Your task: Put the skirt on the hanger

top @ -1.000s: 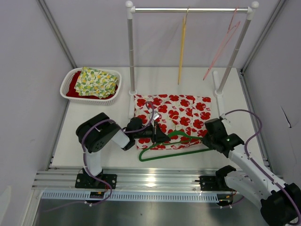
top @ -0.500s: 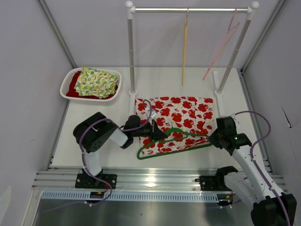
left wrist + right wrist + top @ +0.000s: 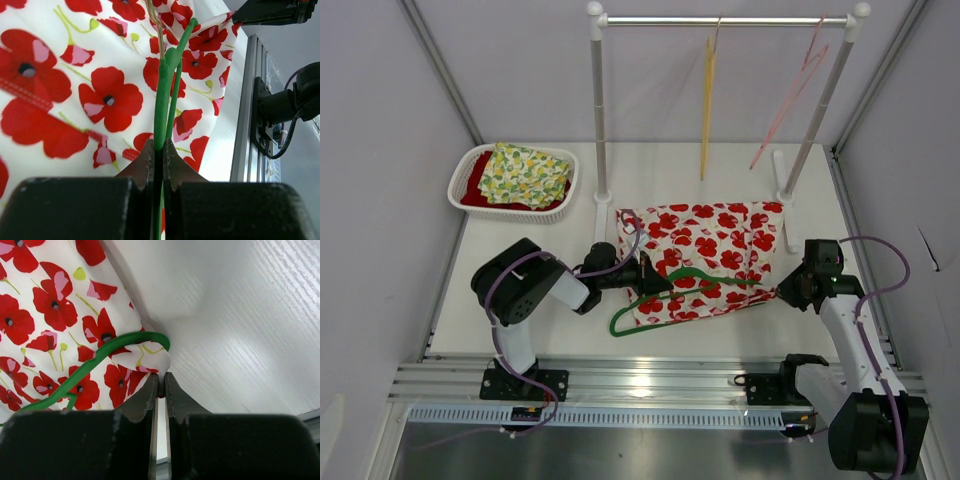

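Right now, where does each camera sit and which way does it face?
Top external: above and behind the arms, looking down at the table; both arms and bases show.
Left wrist: on the left arm, looking across the skirt; the left gripper is shut on the green hanger.
Right wrist: on the right arm, looking down at the skirt's corner, pinched by the right gripper.
Shared: both wrist views show skirt and hanger.

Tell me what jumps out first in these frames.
The red poppy-print skirt in the middle of the table grabs the eye first, with a green hanger across it. The left pincer is shut on the hanger, and the right pincer pinches the skirt's corner on the right. At the far left sits a white basket of folded cloth.
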You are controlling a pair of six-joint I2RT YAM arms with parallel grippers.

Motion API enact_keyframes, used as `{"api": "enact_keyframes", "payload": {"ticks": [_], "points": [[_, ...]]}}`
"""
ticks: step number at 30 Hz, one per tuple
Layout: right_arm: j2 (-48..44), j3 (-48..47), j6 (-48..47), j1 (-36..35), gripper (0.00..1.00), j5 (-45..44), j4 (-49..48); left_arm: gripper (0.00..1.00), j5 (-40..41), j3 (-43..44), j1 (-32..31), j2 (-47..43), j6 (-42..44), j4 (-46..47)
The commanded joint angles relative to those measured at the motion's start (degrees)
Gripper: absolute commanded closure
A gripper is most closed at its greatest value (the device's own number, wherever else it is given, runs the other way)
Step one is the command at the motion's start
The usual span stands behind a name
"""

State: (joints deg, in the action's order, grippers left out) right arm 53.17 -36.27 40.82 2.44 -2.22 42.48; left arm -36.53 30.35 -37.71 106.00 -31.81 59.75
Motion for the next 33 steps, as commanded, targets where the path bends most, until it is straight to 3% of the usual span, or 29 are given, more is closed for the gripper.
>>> {"api": "enact_keyframes", "payload": {"ticks": [1,10,13,14,15,19,26,30,33], "points": [[0.01,-0.82,-2.85,1.34,0.98,0.37,-2.22,1.0,2.96,-0.2,0.98,-0.88,5.09,-2.88],[2.02,1.03,-1.18,1.69,0.94,0.02,-4.07,1.0,5.16,0.85,0.98,-1.76,5.62,-4.73],[1.94,1.55,-1.09,0.91,0.82,0.02,-4.16,1.0,5.33,1.12,0.98,-1.84,5.62,-4.73],[0.81,1.64,-1.0,0.12,0.69,-1.02,-4.07,1.0,5.25,1.29,0.98,-1.76,5.62,-4.81],[0.1,1.64,-0.22,-0.93,0.63,-1.73,-3.81,1.0,5.07,2.08,0.98,-1.58,5.62,-4.99],[-4.29,0.15,2.94,-9.71,0.47,-7.44,-3.02,1.0,4.45,2.7,1.06,-0.79,5.71,-5.34],[-2.55,-2.92,10.85,-36.66,0.49,-20.35,-3.89,1.0,4.28,2.79,1.06,-0.79,5.8,-5.87],[4.9,-6.09,13.76,-47.59,0.48,-28.62,-2.92,1.0,4.1,3.14,0.98,-0.97,6.15,-6.57],[8.95,-6.53,11.04,-53.56,0.48,-28.28,-10.12,1.0,3.93,3.23,0.98,-0.79,6.32,-6.66]]}}
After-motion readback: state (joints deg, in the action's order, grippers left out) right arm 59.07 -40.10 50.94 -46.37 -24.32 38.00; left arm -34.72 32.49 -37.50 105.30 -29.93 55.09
